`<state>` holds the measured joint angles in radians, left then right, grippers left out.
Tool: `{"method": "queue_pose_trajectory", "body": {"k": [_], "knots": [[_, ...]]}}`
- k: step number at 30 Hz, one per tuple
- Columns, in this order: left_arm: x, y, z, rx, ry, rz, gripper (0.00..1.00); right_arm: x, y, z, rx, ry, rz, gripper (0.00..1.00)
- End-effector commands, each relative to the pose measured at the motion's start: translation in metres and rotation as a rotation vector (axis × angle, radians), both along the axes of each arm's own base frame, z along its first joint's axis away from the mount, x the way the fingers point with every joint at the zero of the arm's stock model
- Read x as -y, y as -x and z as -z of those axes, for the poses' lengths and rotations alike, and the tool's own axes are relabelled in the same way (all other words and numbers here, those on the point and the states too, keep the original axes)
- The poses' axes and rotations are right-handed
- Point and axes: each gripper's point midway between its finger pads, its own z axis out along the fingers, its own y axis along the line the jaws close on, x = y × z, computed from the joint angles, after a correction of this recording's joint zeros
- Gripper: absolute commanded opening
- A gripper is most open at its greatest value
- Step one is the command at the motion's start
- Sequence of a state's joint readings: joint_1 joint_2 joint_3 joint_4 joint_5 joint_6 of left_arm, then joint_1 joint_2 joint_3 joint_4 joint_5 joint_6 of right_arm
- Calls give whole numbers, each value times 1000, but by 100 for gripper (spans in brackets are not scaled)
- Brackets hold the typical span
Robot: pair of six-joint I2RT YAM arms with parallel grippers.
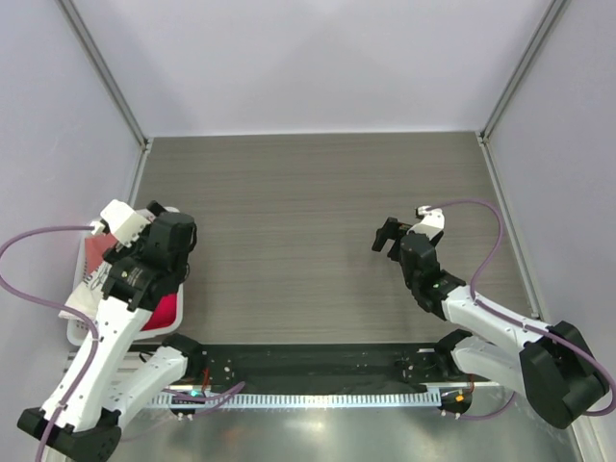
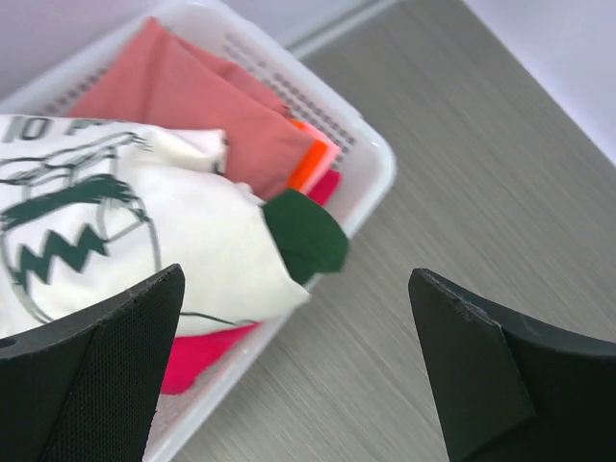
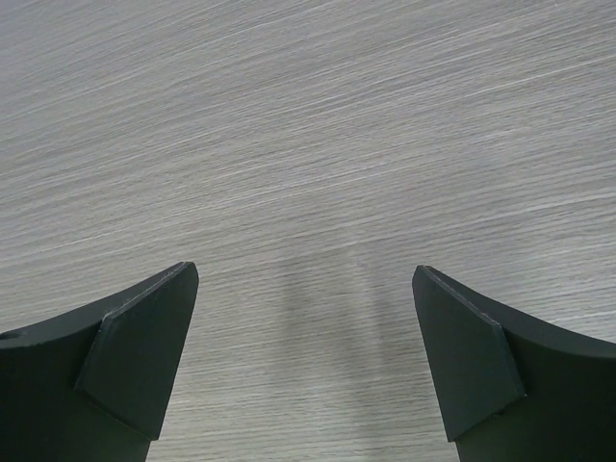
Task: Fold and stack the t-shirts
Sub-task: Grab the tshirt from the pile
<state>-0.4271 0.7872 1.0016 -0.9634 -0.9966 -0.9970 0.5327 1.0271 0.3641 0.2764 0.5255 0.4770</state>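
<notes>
The t-shirts lie piled in a white lattice basket (image 2: 377, 166) at the table's left edge. On top is a cream shirt (image 2: 144, 241) with dark cartoon print, and behind it a salmon-pink one (image 2: 192, 96). A dark green fold (image 2: 306, 236) sticks out over the rim, and magenta cloth (image 2: 197, 356) shows underneath. From above, the pile (image 1: 96, 279) is partly hidden by my left arm. My left gripper (image 2: 296, 289) hovers open just over the basket's right rim, holding nothing. My right gripper (image 1: 388, 236) is open above bare table at the right (image 3: 306, 274).
The grey wood-grain table (image 1: 289, 212) is enclosed by pale walls with metal corner posts (image 1: 106, 72). A black rail (image 1: 318, 361) carrying the arm bases runs along the near edge. Purple cables (image 1: 481, 217) loop off both wrists.
</notes>
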Motion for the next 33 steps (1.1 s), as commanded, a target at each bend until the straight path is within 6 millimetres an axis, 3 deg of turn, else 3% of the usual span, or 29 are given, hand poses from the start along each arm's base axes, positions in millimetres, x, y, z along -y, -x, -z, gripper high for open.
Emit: {"method": "queue_pose_trajectory", "body": {"k": [1,5,9,12,13,15,16,17,18,20,22,23,24,26,27,28,31,33], "knots": [[-30,13,-1,-64,-69,-154,100,-4,-4,-15,60,-38,-8,100],[-46,21,30,-212,-57,-225,100,-5,-4,-15,58,-37,-9,100],[-41,11,62,-252,55,-178,95,-5,-4,-16,62,-42,-10,100],[-33,7,77,-278,127,-135,57,-4,-4,-17,62,-41,-9,100],[-32,5,76,-275,134,-130,39,-4,-3,-16,62,-41,-9,100],[-29,7,73,-287,142,-112,22,-4,-3,-16,62,-40,-9,100],[-28,5,62,-266,144,-103,7,-3,-3,-16,63,-40,-6,100],[-25,4,54,-259,152,-77,0,-4,-3,-16,64,-38,-7,100],[-23,7,48,-260,160,-65,0,-4,-3,-17,65,-41,-8,100],[-15,2,16,-174,188,-5,0,-4,-4,-16,61,-36,-10,100],[7,-6,-9,-113,229,148,0,-4,-4,-16,61,-36,-7,100],[15,-7,-34,-45,244,204,0,-2,-4,-15,56,-30,2,100],[41,-12,-50,-4,300,354,0,-2,-4,-15,57,-28,6,100],[72,-15,-88,102,376,521,0,0,-4,-17,59,-24,16,100],[106,-15,-109,154,482,682,0,1,-4,-16,59,-24,22,100],[125,-12,-121,176,544,777,0,3,-4,-15,57,-19,31,100],[172,-10,-163,213,707,990,0,5,-5,-14,57,-17,47,100],[200,-4,-189,232,689,1091,0,10,-7,-13,48,-6,81,100]]}}
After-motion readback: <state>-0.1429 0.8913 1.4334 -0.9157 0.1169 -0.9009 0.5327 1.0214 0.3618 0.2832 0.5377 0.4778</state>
